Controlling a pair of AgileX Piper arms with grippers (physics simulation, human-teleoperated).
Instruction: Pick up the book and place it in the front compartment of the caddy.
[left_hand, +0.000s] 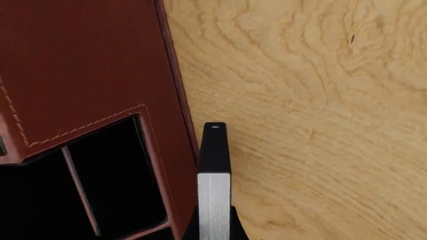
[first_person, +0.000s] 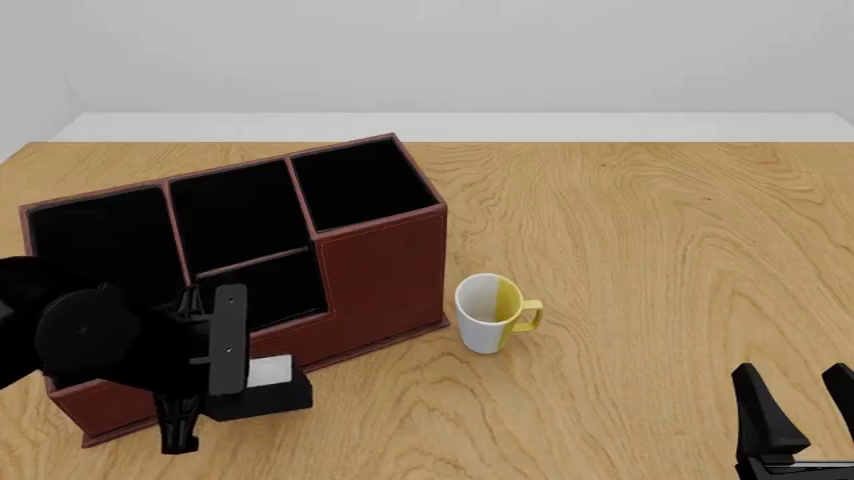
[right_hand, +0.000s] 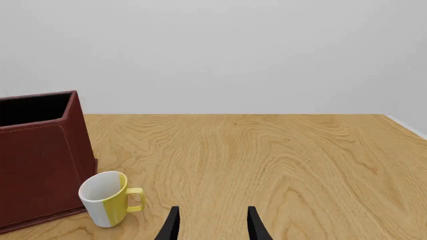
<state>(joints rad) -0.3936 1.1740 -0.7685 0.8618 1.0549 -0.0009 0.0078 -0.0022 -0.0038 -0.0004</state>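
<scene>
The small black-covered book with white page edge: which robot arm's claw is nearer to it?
Left. The left claw is right at the book, beside the red-brown caddy; the right claw waits open, far across the table.

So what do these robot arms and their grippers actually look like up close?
Both are matte black with no markings or loose cables visible. The left arm is bulky, with rounded, drum-like joints, and its gripper has a flat rectangular finger with a brushed silver inner face and a small hole near the tip. The right gripper shows two slim, tapering black fingers.
</scene>
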